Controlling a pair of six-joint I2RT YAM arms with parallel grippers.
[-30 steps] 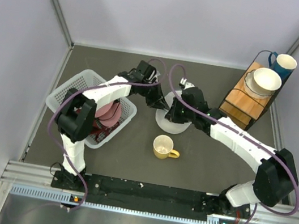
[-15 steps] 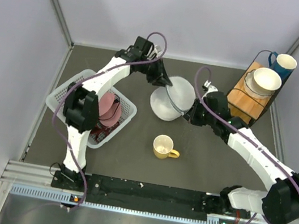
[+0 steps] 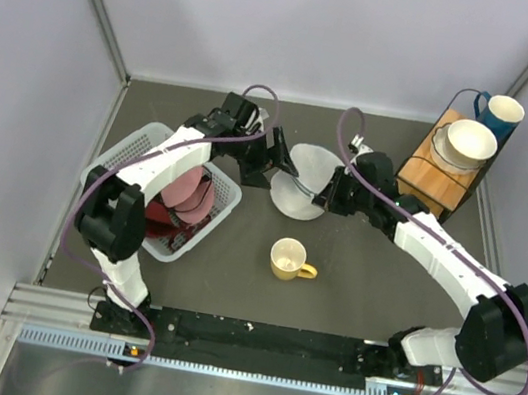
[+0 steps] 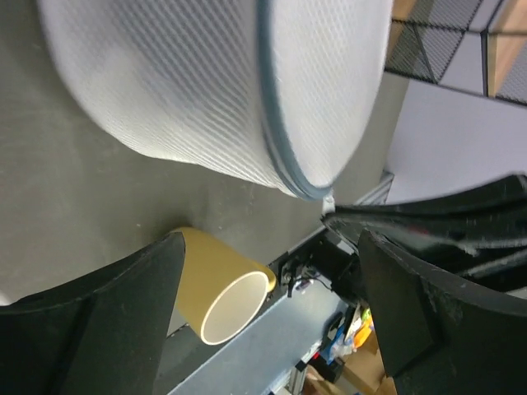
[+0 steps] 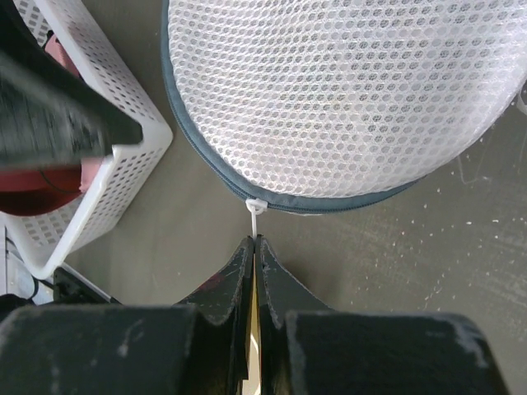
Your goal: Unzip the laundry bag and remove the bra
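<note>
The white mesh laundry bag (image 3: pixel 299 181) (image 5: pixel 346 99) (image 4: pixel 206 90) lies mid-table, its grey zip seam running round the edge. My right gripper (image 3: pixel 322 199) (image 5: pixel 255 240) is shut on the white zipper pull (image 5: pixel 255 216) at the seam. At the bag's left side my left gripper (image 3: pixel 277 167) (image 4: pixel 272 313) stands wide open, holding nothing, with the bag just beyond its fingers. A pink cupped garment with dark red straps (image 3: pixel 184 190) (image 5: pixel 62 49), seemingly the bra, lies in the white lattice basket (image 3: pixel 146 147) (image 5: pixel 107 156). Nothing coloured shows through the mesh.
A yellow mug (image 3: pixel 289 259) (image 4: pixel 218 288) stands in front of the bag. At the back right, a wooden stand (image 3: pixel 429 180) carries a white bowl (image 3: pixel 469 141), with a blue mug (image 3: pixel 501 114) behind it. The basket sits close to the bag's left.
My left gripper has gone from shut to wide open and let go of the bag's edge. The bag was lifted and dragged back from near the mug; the right gripper kept the pull.
</note>
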